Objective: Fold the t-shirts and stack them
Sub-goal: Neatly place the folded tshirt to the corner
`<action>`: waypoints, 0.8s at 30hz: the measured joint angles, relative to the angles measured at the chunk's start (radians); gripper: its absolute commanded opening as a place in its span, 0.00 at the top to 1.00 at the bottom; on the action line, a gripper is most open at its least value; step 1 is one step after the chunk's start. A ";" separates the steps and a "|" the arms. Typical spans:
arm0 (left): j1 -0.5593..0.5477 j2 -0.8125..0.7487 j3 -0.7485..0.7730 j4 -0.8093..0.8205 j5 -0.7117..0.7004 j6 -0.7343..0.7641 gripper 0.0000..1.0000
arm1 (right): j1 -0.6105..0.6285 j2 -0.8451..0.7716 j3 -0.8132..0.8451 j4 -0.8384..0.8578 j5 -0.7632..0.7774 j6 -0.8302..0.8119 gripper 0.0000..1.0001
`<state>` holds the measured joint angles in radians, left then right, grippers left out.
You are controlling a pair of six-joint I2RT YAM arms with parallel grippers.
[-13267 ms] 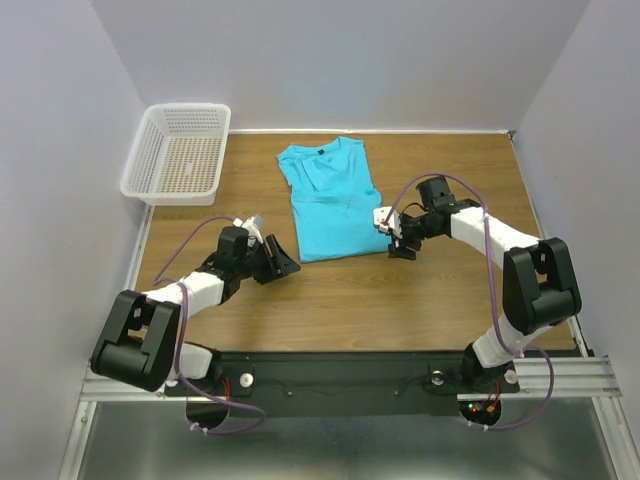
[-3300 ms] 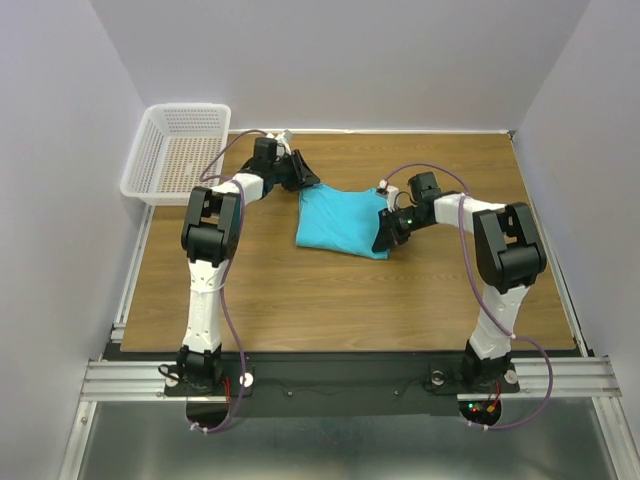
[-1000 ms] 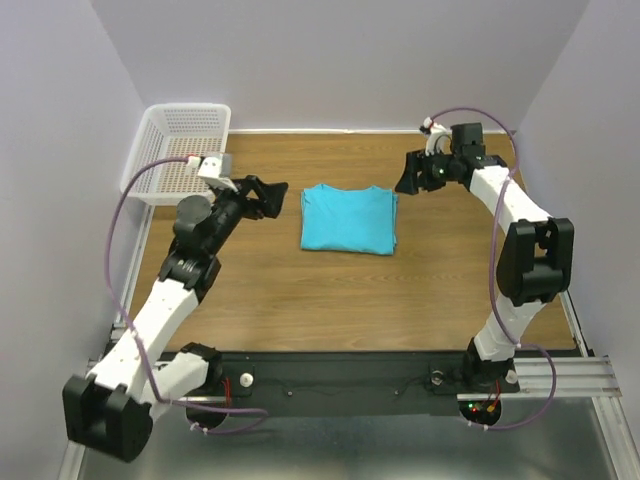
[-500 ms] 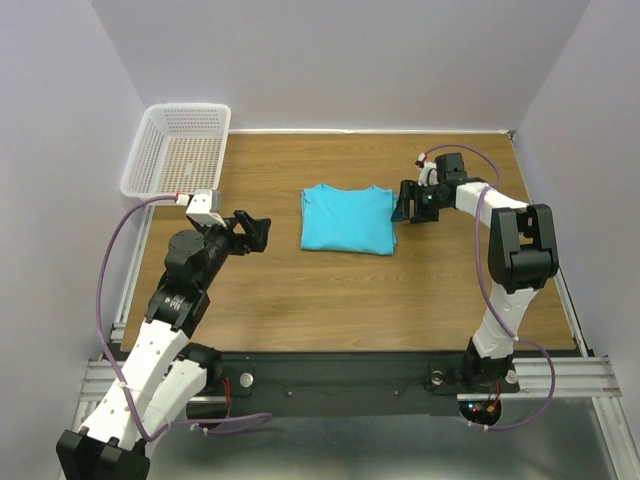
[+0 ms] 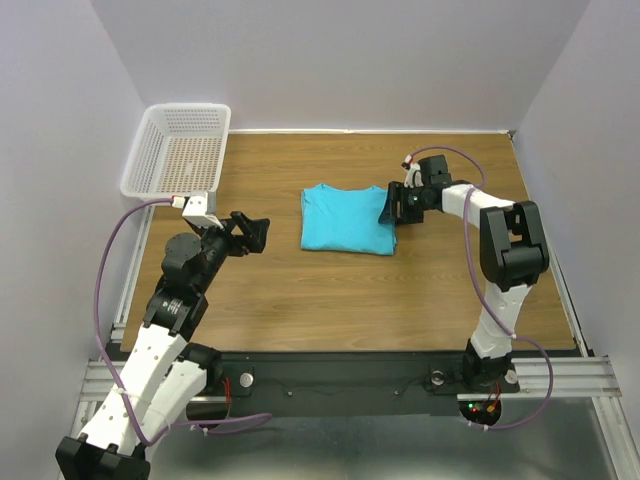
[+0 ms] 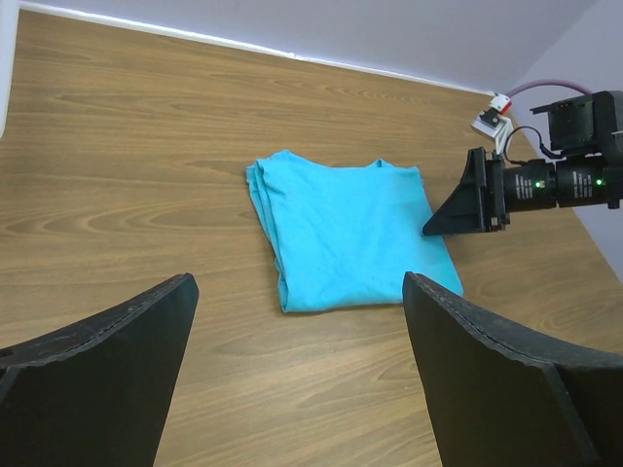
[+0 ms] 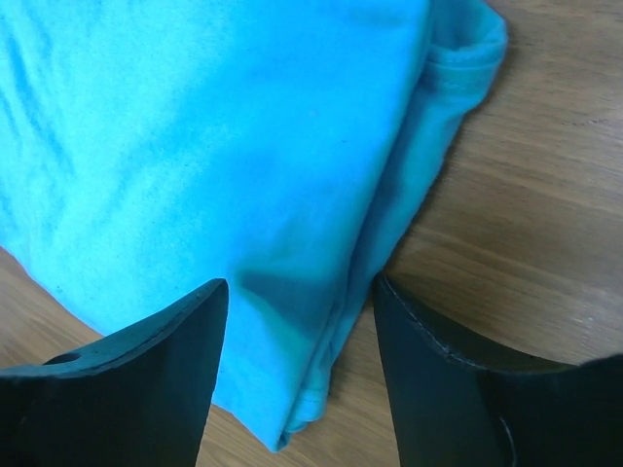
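The folded t-shirt point(image 5: 347, 220) lies flat mid-bench, nearer the far edge. My right tool point(image 5: 392, 205) stands at its right edge, jaws parted astride the fold, nothing clamped. My left tool point(image 5: 255, 232) is wide open, empty, well apart. Judged step: gripping to slide the shirt rightward; next needs a clean pinch through all layers. Wooden bench point(image 5: 330, 290), plain walls point(image 5: 330, 60).

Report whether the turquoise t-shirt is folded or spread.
Folded: the t-shirt lies as a compact rectangle, stacked layers showing along its edges.
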<state>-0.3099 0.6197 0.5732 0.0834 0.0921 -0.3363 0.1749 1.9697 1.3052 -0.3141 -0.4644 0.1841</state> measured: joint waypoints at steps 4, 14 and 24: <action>0.000 0.000 0.000 0.000 0.000 -0.003 0.02 | 0.013 0.004 0.000 0.006 0.006 0.010 0.46; 0.000 0.000 0.000 -0.010 -0.004 -0.010 0.02 | 0.017 0.017 -0.012 0.007 0.012 0.025 0.99; 0.000 0.000 -0.001 -0.018 -0.007 -0.013 0.02 | -0.096 0.018 0.013 -0.045 0.011 -0.063 0.99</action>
<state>-0.3099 0.6201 0.5724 0.0658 0.0849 -0.3496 0.0792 1.9873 1.3182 -0.3592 -0.4530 0.1211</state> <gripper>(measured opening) 0.981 0.039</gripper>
